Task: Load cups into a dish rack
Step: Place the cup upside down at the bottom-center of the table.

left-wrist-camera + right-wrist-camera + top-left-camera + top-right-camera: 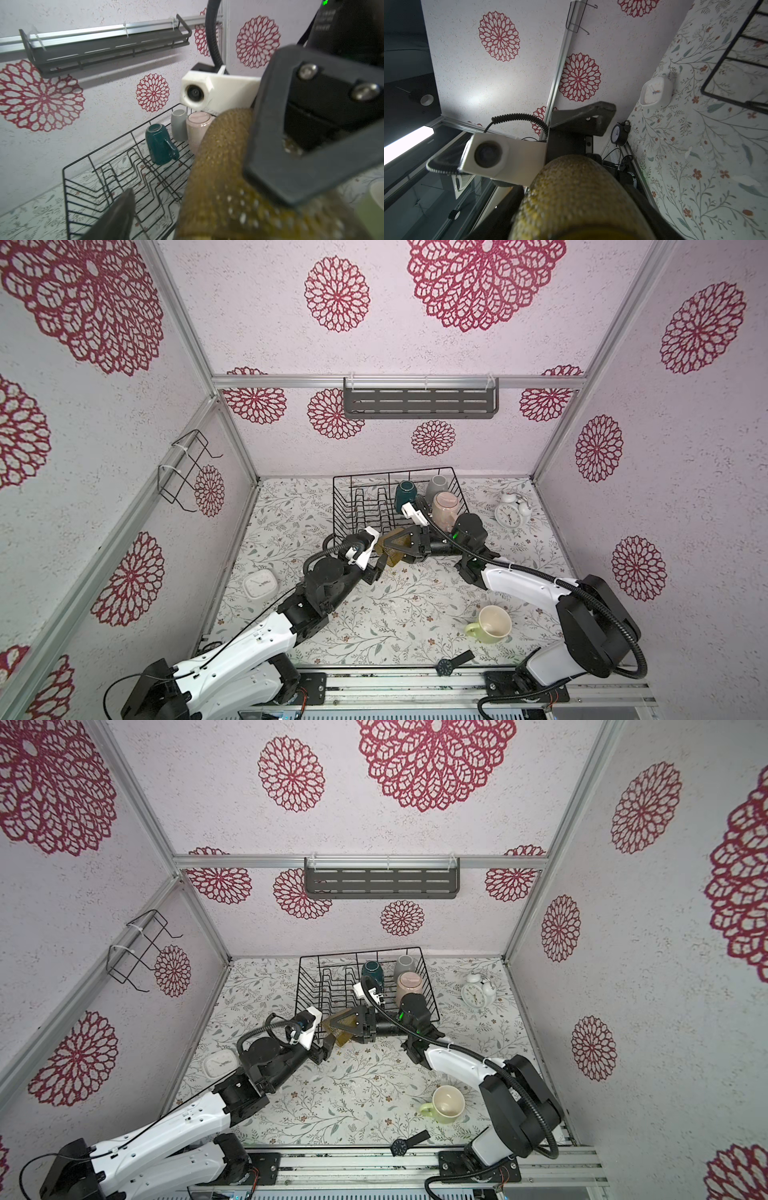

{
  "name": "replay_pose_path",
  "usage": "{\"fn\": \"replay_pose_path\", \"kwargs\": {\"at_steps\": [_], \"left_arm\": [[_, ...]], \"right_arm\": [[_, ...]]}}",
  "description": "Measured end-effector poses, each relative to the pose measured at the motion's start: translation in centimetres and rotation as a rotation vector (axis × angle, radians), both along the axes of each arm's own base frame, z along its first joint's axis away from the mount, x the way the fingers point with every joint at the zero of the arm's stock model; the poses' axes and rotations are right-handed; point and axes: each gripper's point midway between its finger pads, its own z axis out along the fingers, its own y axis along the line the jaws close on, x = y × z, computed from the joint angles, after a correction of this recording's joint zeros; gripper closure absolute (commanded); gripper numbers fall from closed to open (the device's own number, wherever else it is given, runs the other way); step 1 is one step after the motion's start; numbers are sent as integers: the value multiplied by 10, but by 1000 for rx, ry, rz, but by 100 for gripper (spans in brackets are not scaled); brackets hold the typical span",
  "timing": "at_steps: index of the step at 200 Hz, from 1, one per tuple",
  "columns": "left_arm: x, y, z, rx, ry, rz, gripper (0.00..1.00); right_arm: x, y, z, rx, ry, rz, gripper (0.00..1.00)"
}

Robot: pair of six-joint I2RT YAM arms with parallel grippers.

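Closest of all, a black wristwatch (453, 664) lies at the near edge of the floral tabletop (395, 614), well apart from the dish rack (395, 472). A light green mug (492, 624) sits a little closer to the rack, its pale inside showing in both top views. Off the rack's near left corner rests a square white clock (261, 585).

Just before the rack's front wall the two arms meet. The right end effector (392, 549) grips the amber tumbler (393, 563), one triangular finger pressed along the glass, and holds it at the rack's front edge. The left end effector (380, 558) is spread wide. In the left wrist view one dark finger (116, 218) stands clear of the tumbler, with rack wires visible between them.

Inside the rack, in its right half, three mugs stand bottom up: pink (444, 508), then dark teal (405, 494) beside the dividers, then grey (436, 485) in the far right corner. A white twin-bell alarm clock (511, 512) stands right of the rack. Above the rack, a grey slotted shelf (419, 400) hangs on the far wall.
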Motion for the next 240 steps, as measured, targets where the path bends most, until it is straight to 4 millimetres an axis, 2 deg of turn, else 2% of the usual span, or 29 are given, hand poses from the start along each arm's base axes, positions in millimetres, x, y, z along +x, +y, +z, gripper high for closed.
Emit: {"fn": "replay_pose_path", "kwargs": {"at_steps": [27, 53, 75, 94, 121, 146, 164, 192, 240], "left_arm": [[5, 5, -13, 56, 38, 39, 0], [5, 15, -28, 113, 80, 78, 3], [3, 27, -27, 133, 84, 119, 3], [1, 39, -19, 132, 68, 151, 3], [-2, 60, -8, 123, 50, 217, 3], [-2, 82, 0, 102, 40, 302, 3], [-3, 99, 1, 79, 42, 371, 3], [-3, 128, -14, 76, 84, 486, 3], [-10, 159, -29, 59, 128, 592, 3]], "right_arm": [[41, -16, -2, -77, -85, -119, 29], [82, -30, 4, -213, -246, -262, 29], [110, -38, 2, -358, -383, -365, 29], [132, -46, -17, -502, -451, -431, 29], [159, -60, -70, -724, -462, -474, 29], [173, -71, -116, -897, -452, -473, 29], [179, -78, -138, -997, -456, -471, 29], [187, -76, -151, -1100, -520, -466, 29], [195, -49, -167, -1209, -623, -446, 29]]}}
